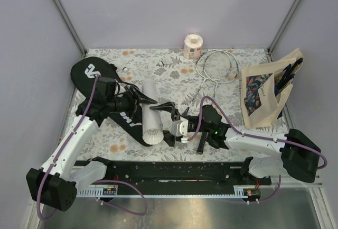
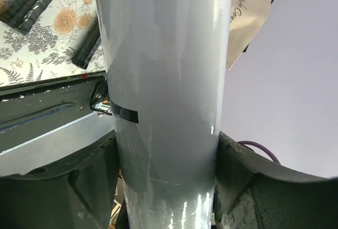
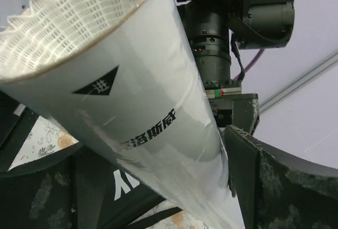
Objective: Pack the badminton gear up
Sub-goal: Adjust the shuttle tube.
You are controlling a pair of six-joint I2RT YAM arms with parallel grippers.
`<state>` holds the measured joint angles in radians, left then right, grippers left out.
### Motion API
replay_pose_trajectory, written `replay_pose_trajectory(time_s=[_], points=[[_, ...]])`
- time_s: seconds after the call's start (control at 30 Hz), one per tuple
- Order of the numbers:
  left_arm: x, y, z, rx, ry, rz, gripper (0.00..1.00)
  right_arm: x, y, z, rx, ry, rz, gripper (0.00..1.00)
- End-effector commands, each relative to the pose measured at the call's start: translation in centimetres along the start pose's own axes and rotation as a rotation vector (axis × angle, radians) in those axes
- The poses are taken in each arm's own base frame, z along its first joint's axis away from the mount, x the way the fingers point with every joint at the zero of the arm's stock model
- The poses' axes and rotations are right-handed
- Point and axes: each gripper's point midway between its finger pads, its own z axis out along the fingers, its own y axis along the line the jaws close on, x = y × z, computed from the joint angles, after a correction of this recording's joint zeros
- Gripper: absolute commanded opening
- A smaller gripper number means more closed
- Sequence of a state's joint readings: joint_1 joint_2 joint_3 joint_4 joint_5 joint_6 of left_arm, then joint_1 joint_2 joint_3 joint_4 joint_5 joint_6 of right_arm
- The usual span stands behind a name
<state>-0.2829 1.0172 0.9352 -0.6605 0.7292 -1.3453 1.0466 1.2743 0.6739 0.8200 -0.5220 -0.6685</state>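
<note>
White tube [image 1: 152,120], showing netted white filling [image 3: 68,23] at its open end, is clamped in the left gripper [image 1: 136,101]. Around the tube the right gripper [image 1: 172,131] stands with jaws apart, the black racket bag [image 1: 87,73] beneath it.

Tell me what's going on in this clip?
The left gripper is clamped around the middle of the white shuttlecock tube, holding it high above the black racket bag. The right gripper has its open jaws on either side of the tube, not clearly gripping it. The two rackets lie unpacked at the far side of the table, beside the beige tote bag.
</note>
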Motion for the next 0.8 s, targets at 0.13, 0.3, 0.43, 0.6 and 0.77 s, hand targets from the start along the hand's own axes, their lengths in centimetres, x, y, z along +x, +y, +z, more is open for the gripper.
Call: replay_pose_trajectory(time_s=[0.13,0.3,0.43,0.6,0.77], points=[[2.6,-3.6,-0.3,0.106,0.092,0.142,0.70,-2.4,-2.2,1.2,0.033,-0.093,-0.111,0.84],[3.2,-3.7,0.0,0.107,0.126,0.148,0.74,-2.3,-2.2,1.5,0.028,-0.093,-0.105,0.83],[3.3,-3.7,0.0,0.109,0.125,0.153,0.78,-2.3,-2.6,1.7,0.048,-0.092,-0.104,0.76],[3.0,-3.2,0.5,0.096,0.132,0.149,0.83,-2.4,-3.1,1.1,0.093,-0.089,-0.073,0.65],[1.3,-3.5,1.1,0.087,0.055,0.210,0.90,-2.1,-3.8,-0.1,0.168,-0.065,-0.008,0.61]])
